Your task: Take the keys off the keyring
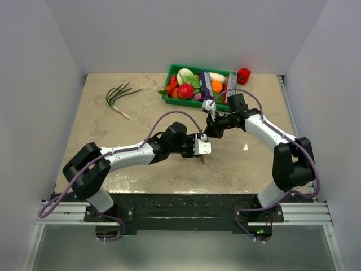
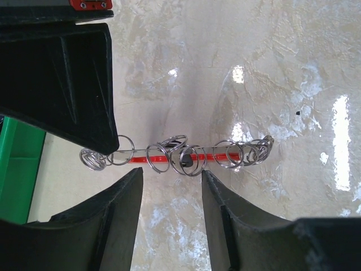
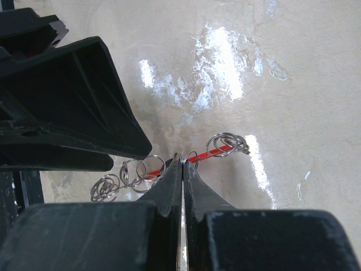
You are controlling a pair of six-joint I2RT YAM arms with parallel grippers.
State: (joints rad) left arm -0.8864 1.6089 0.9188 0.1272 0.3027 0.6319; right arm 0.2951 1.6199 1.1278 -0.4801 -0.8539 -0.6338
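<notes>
Above the middle of the beige mottled worktop (image 1: 101,130), the right fingers (image 3: 169,192) are pinched shut on the keyring (image 2: 186,157), thin silvery metal loops on a red tag, steadying it aloft; the left fingers (image 2: 84,113) bracket its middle loops, grip unclear

Left end of keyring (image 2: 183,159) showed just below upper black finger's tip. Right wrist view: closed right gripper (image 3: 182,165) tips covered chain's middle; whether they pinched a ring or red tag (image 3: 200,157) couldn't be told. Couldn't separate keys from rings anywhere. Top view: bunch too small to read. Green crate (image 2: 14,169) was cut by left edge.
</notes>
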